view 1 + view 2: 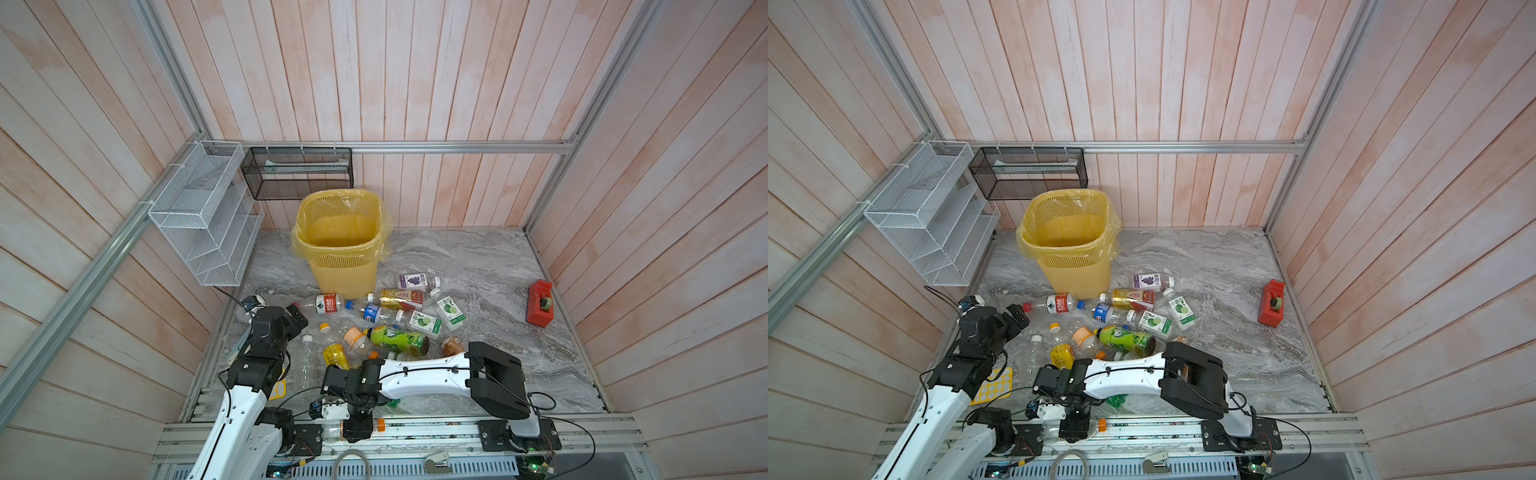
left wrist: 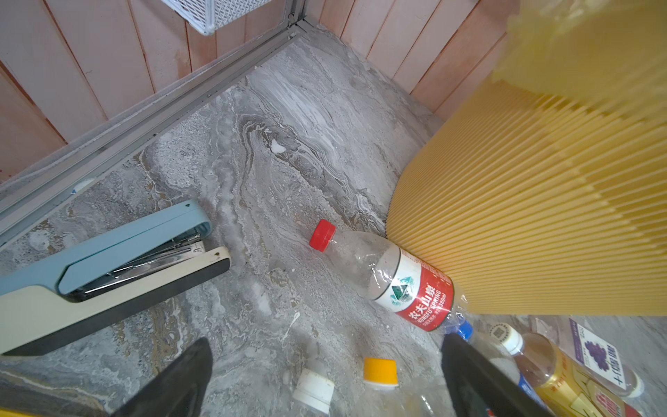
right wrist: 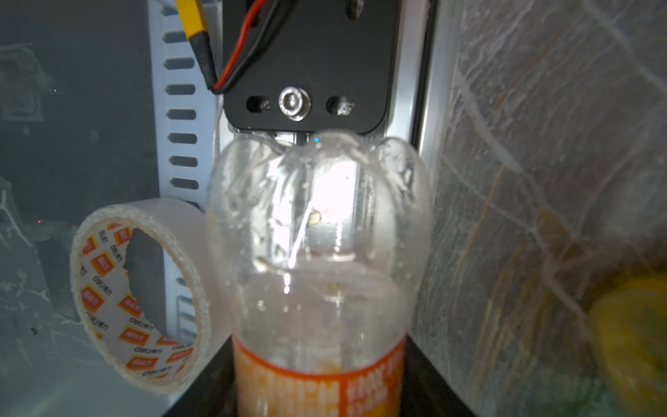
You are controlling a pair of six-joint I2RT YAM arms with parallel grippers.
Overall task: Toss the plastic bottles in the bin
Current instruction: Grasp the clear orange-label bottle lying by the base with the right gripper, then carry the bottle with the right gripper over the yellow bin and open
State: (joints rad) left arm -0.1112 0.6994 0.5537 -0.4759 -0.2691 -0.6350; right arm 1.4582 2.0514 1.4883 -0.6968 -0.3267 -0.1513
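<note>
Marble tabletop [image 1: 478, 270] is spreading beneath us: we are clamping our right gripper [image 1: 357, 432] on the orange-labelled bottle [image 3: 317, 252] at the front rail [image 1: 436, 432], while holding our left gripper [image 2: 325, 343] spread wide, the red-capped bottle [image 2: 397, 274] lying just ahead of it beside the bin [image 1: 345, 274].

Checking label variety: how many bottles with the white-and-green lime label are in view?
2. One lime-label bottle lies at the pile's right edge; the second lime-label bottle lies beside it, by the green bottle. Others may hide under the right arm.
</note>
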